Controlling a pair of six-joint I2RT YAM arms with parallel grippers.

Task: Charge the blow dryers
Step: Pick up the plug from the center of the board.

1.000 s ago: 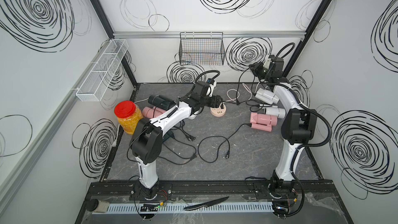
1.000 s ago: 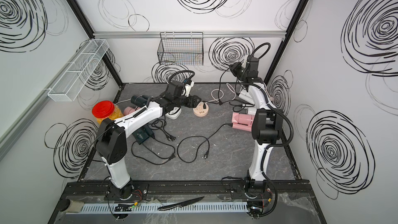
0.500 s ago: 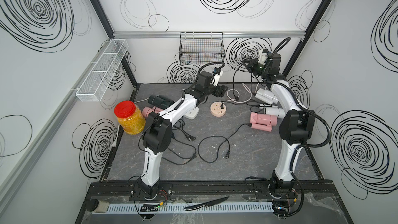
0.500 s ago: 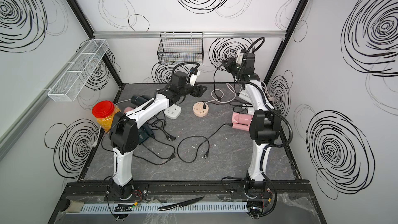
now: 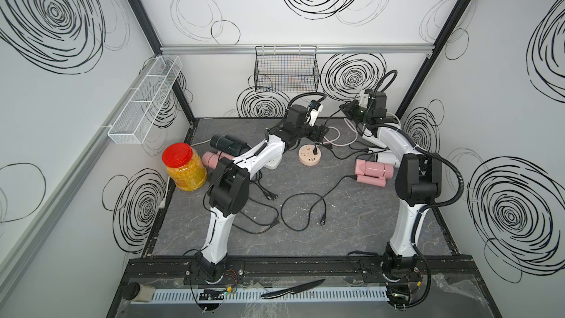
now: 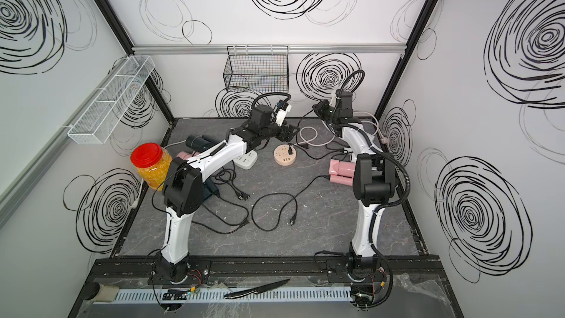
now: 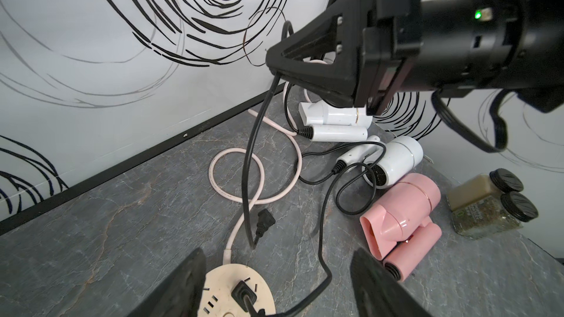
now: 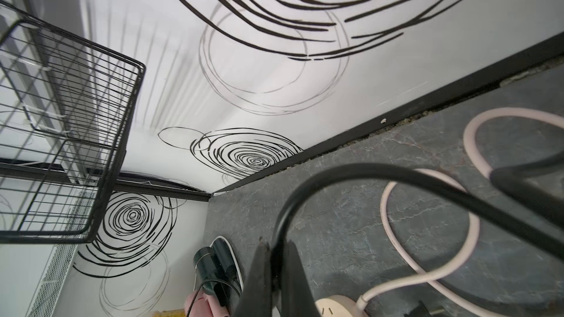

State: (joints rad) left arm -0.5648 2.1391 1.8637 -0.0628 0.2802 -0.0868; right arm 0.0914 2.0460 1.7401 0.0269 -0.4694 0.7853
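Right gripper [image 7: 271, 64] is up high at the table's [image 5: 336, 224] 1 o'clock corner, pinched tight on a black cord [image 7: 253, 135]. The cord drops straight from the closed tips, and its loose plug [image 7: 264, 219] sits low just beyond the round beige hub [image 5: 310, 156]. Left gripper [image 7: 276, 253] hovers over that hub at 12 o'clock, claw spread wide with nothing in it. A seated plug [image 7: 242, 292] is in the hub.

The pink blow dryer [image 5: 371, 172] lies at 3 o'clock. Its long axis runs 9-to-3, nozzle pointing to 9, handle folded alongside. Behind it at 2 o'clock, the front white blow dryer [image 7: 396, 160] turns its grille end toward the hub. The back white blow dryer [image 7: 332, 117] lies with its handle folded flat. At 10 o'clock, the dark blow dryer [image 5: 226, 145] lies roughly 9-to-3 with a second pink blow dryer [image 5: 211, 159] touching it.
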